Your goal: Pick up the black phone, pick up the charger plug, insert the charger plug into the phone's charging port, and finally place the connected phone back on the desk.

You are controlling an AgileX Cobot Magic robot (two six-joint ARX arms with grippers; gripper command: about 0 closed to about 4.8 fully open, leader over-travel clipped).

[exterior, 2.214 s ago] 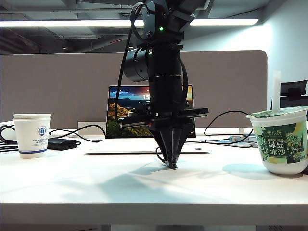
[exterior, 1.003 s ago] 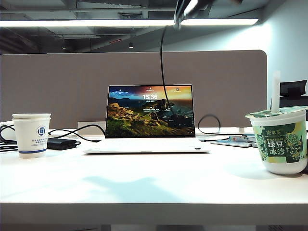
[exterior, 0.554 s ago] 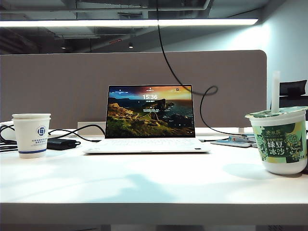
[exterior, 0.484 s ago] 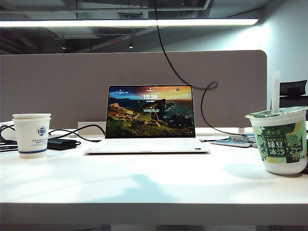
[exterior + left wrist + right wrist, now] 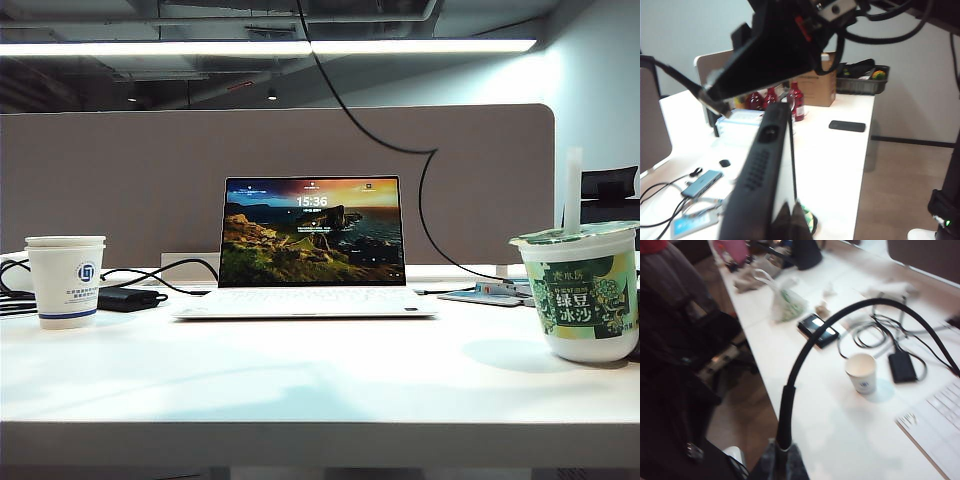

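- Left pincer [image 5: 789, 221] is closed on one black phone [image 5: 760, 175], gripping it by its lower part and holding it on edge, raised above the table [image 5: 320, 390].
- One charging port [image 5: 771, 132] shows as an oblong slot on the phone's short edge, with a row of small holes beside it; nothing is in the slot.
- Right pincer [image 5: 782, 462] is closed on one charger plug [image 5: 783, 448]; only its grey collar shows between the fingers, and the tip is hidden.
- Seen from the left wrist, the right pincer's tip [image 5: 715, 97] hangs near the phone's ported edge but apart from it.
- One black cable [image 5: 380, 140] drops from above, loops to the right of the laptop [image 5: 312, 245] and runs down behind the table's far right.
- On the table stand one open laptop in the middle, one paper cup [image 5: 66, 281] at the left and one green dessert tub [image 5: 588, 292] with one straw at the right.
- One black power brick [image 5: 128, 298] lies just to the right of the cup.
- On a neighbouring table: three red bottles [image 5: 796, 100], one cardboard box [image 5: 817, 86] and one dark phone lying flat [image 5: 847, 126].
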